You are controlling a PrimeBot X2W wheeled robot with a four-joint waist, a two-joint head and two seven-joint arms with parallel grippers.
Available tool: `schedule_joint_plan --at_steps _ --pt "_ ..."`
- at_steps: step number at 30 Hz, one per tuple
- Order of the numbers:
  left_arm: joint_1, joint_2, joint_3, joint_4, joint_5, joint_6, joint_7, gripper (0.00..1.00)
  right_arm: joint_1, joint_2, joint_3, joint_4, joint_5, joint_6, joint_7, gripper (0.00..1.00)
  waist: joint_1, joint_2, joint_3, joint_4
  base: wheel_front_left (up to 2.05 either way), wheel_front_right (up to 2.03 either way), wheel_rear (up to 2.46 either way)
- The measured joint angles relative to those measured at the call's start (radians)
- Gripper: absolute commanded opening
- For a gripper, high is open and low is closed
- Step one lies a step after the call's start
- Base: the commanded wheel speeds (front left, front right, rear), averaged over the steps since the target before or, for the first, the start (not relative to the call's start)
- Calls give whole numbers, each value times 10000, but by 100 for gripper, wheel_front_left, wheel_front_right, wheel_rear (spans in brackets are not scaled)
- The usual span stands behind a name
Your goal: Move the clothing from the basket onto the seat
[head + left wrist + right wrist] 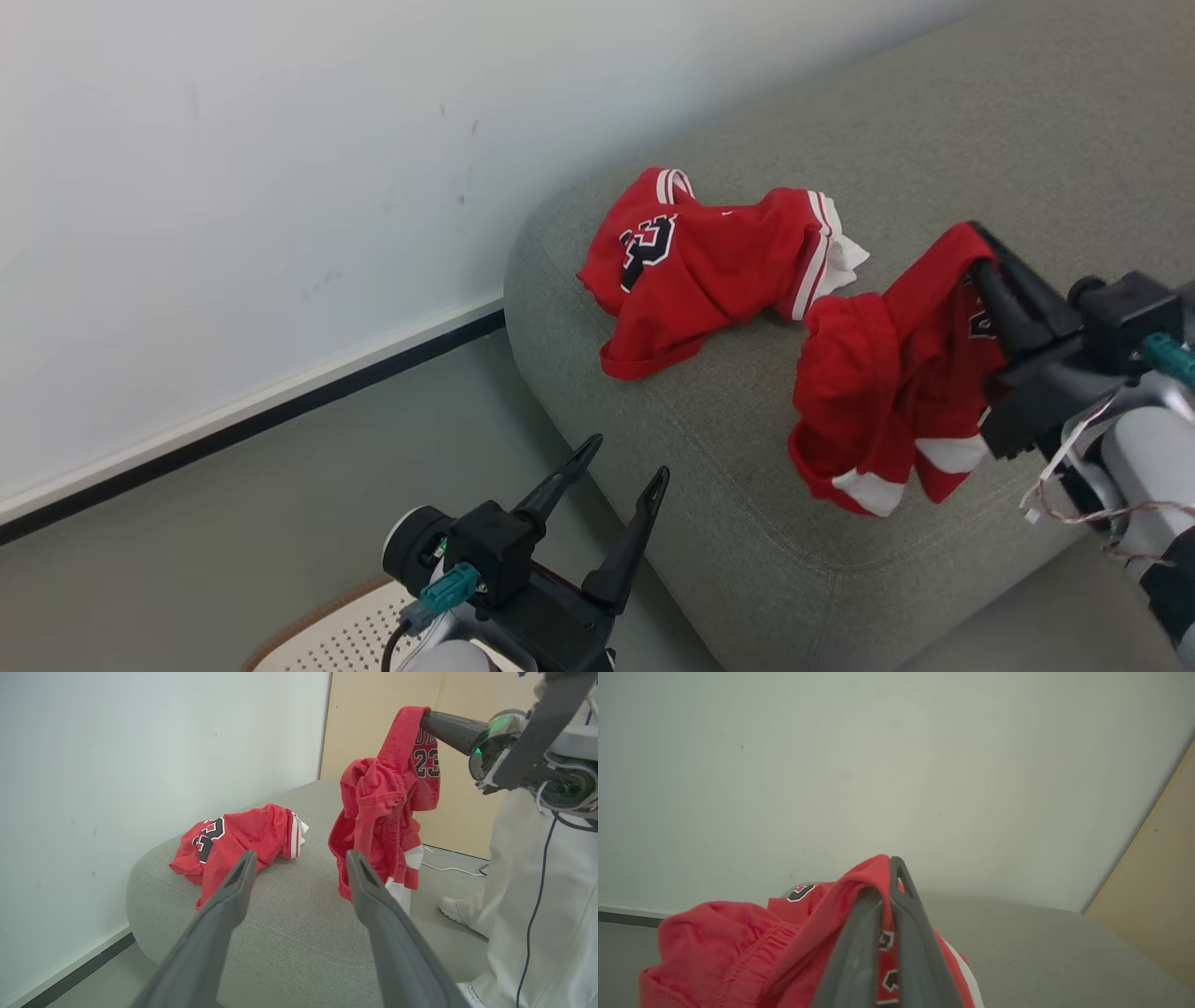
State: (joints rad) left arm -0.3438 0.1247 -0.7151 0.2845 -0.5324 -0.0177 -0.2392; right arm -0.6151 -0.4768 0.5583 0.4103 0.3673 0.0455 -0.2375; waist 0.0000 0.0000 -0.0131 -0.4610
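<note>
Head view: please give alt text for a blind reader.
The right hand holds up a red garment over a grey sofa cushion, where a red numbered jersey lies. The open left hand is lower left, above a basket.

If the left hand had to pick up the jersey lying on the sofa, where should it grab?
Probably the raised fold across the middle of the jersey, pinched from straight above: it lies crumpled on the seat, edges flat, only that ridge standing up.

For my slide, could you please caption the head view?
Right claw holds one red garment up; the other lies on the seat.
</note>
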Motion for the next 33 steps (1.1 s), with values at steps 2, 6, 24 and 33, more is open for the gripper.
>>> schedule_joint_plan --at_steps 2,6,24,33 --pt "-25 75 -69 -171 105 0 12 100 -441 -188 -232 178 40 46 107 0 0 0 268 22 0 0 0" --pt "-90 274 -130 -489 395 0 96 100 -1240 -424 -451 272 65 90 305 0 0 1 688 180 0 0 0" --pt "-1277 1348 -82 -2566 1143 -100 700 100 -5628 -895 -1538 2144 117 71 1306 0 3 2 3125 1411 0 0 0" --pt "-1660 1898 86 -3446 1567 -84 1087 100 -5912 -665 -1781 2855 174 -368 1304 0 3 2 4444 1659 0 0 0"
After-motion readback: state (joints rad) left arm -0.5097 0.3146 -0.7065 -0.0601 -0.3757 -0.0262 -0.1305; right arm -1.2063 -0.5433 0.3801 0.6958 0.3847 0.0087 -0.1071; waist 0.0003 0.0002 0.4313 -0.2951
